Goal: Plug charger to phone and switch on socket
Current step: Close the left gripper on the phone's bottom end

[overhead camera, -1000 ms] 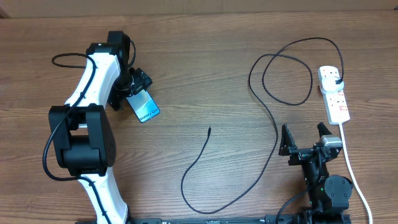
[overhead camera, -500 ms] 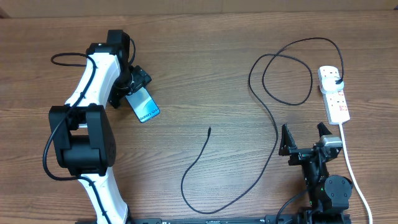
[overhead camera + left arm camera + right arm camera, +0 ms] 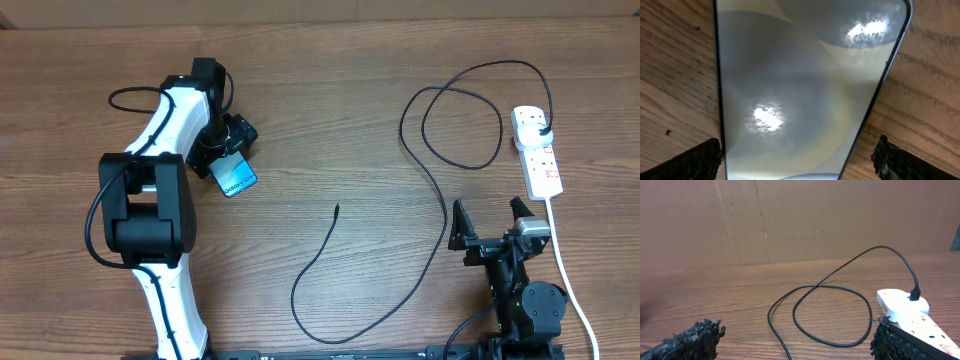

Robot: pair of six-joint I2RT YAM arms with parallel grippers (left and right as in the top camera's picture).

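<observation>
Presently poised over the phone with the left hand spread wide, 1 finger by each long edge, clamping nothing. Probably placed so as to straddle the phone and pin or turn it for plugging. Lying flat, screen up, at left-centre of the worktop, skewed, near end aimed toward the middle. Filling the left wrist view with glare on the glass, and a strip of wood between its right edge and the finger on that side.

Parked raised at near right with the right hand likewise released, jaws apart and empty, facing far toward the socket. Judged a waiting pose, handy for both cable and socket.

Trailing the charger from its plug, already seated near the socket's far end, through a loose loop at far right, then near and round to a free tip at centre. Tip well apart from the phone, touching only wood. Slack throughout, so likely easy to drag yet floppy once lifted.

Cannot tell how the switches stand. Neither plugging-in nor switching done yet, by the look of it.

No containers anywhere; nothing sitting inside anything, save the plug in the socket.
</observation>
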